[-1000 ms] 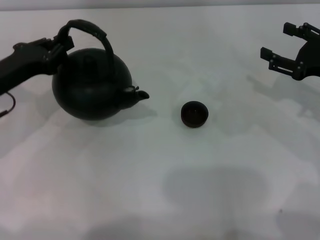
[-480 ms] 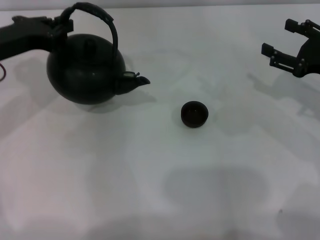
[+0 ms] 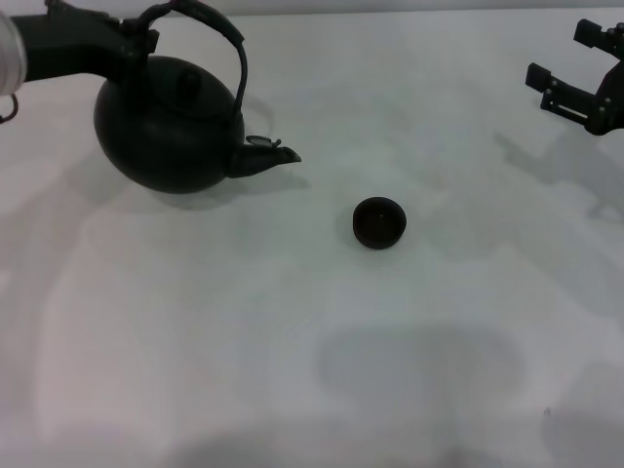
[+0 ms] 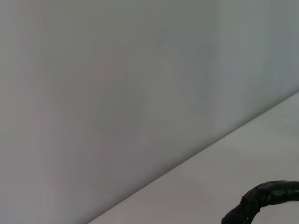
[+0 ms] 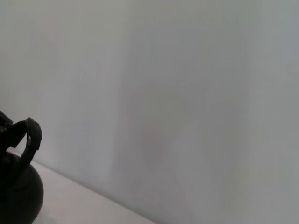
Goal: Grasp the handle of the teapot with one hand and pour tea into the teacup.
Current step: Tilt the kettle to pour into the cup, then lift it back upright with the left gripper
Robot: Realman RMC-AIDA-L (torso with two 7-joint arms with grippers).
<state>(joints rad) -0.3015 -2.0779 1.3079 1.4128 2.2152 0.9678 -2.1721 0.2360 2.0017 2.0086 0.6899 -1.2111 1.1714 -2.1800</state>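
At far left: left gripper (image 3: 136, 44) pinches the handle (image 3: 229, 49) at its left end, beside where the hoop meets the pot; the arm reaches in from the left edge of the head view.
Teapot: the teapot (image 3: 166, 122) hangs from that grip toward the far left of the table (image 3: 292, 341), seemingly lifted clear of it, though contact underneath is hard to rule out. It sits close to level, lid knob up.
Spout: the spout (image 3: 268, 156) points right and slightly toward the robot, roughly toward the teacup.
Teacup: the teacup (image 3: 378, 222) stands upright near the table's middle, well apart from the spout, to its right and nearer the robot.
Key relation: the line from pot through spout runs left to right, and the cup lies further along it but offset toward the robot. My reading is that the pot must travel right and toward the robot until the spout tip hangs over the cup before any tilt begins.
Nearer arm: the left one already carries the pot, so the pour is likely its job alone.
Right gripper: right gripper (image 3: 585, 83) hovers at the far right, fingers spread, holding nothing, well away from the cup.
Wrist views: the left one shows only a bit of wrapped handle (image 4: 266, 198) against the table top; the right one catches the pot and hoop (image 5: 30, 140) far off.
Risk: the cup is small, so a tilt started short of it would likely spill onto the table.
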